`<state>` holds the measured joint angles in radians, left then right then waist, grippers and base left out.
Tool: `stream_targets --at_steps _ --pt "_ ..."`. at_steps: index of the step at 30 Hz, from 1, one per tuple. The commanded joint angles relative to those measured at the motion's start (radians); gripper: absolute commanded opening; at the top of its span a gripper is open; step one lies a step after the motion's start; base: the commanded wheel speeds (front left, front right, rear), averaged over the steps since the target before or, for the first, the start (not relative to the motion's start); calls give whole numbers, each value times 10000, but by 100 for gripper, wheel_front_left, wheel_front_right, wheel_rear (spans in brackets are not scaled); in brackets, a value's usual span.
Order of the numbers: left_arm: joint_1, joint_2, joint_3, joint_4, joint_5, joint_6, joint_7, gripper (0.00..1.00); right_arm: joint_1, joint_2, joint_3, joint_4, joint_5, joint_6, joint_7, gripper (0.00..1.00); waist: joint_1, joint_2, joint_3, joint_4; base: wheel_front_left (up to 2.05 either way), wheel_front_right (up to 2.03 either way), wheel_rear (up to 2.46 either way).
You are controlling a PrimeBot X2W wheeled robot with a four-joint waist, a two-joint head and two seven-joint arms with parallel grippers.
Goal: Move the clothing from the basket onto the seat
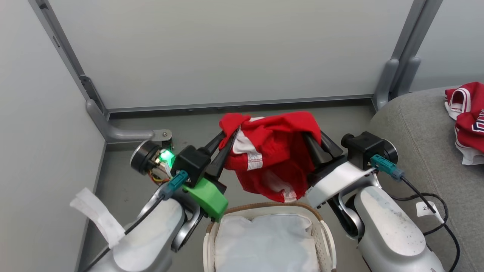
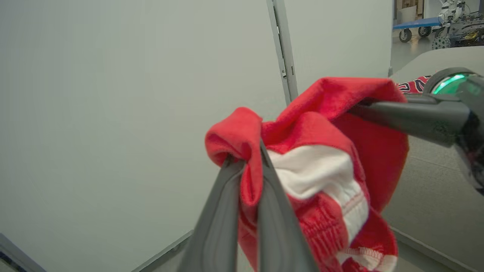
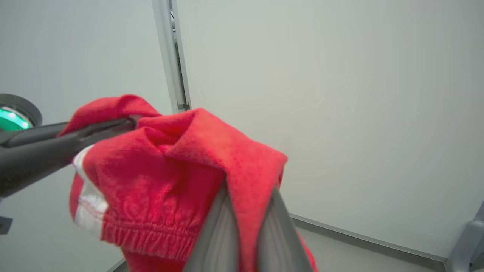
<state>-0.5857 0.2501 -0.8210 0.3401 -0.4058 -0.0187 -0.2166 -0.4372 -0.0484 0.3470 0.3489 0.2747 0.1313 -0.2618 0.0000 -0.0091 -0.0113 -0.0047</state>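
Currently the bright red sports garment with white striped trim (image 1: 276,158) hangs stretched above the far end of the oval cream-white perforated plastic basket with a brown woven-look rim (image 1: 264,206). The left jaws are clamped narrow on one bunched corner, and the right jaws pinch the opposite edge. To the basket's right lies the large grey woven-fabric seat (image 1: 416,151), carrying a red lettered jersey (image 1: 469,117). Recommended: swing both arms rightward together with even spacing and the hem above the rim, releasing only over the cushion.
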Motion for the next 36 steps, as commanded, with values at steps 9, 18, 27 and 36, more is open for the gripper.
stream_targets --at_steps 9,18,27,36 --pt "1913 -574 768 463 -484 16 -493 100 185 -37 -710 -252 -495 -11 -51 0 0 91 147 -26 0 0 0" --pt "3082 -1103 1606 338 71 -378 -492 100 334 -39 -1264 -269 -875 -11 -51 0 0 91 223 -111 0 0 0" --pt "3500 -1453 2349 328 540 -630 -492 100 556 -39 -1843 -361 -1222 -11 -51 0 0 91 457 -1117 0 0 0" --pt "3204 -1622 2681 277 1131 -859 -493 100 667 -36 -2659 -553 -1638 -11 -51 0 0 91 1228 -3479 0 0 0"
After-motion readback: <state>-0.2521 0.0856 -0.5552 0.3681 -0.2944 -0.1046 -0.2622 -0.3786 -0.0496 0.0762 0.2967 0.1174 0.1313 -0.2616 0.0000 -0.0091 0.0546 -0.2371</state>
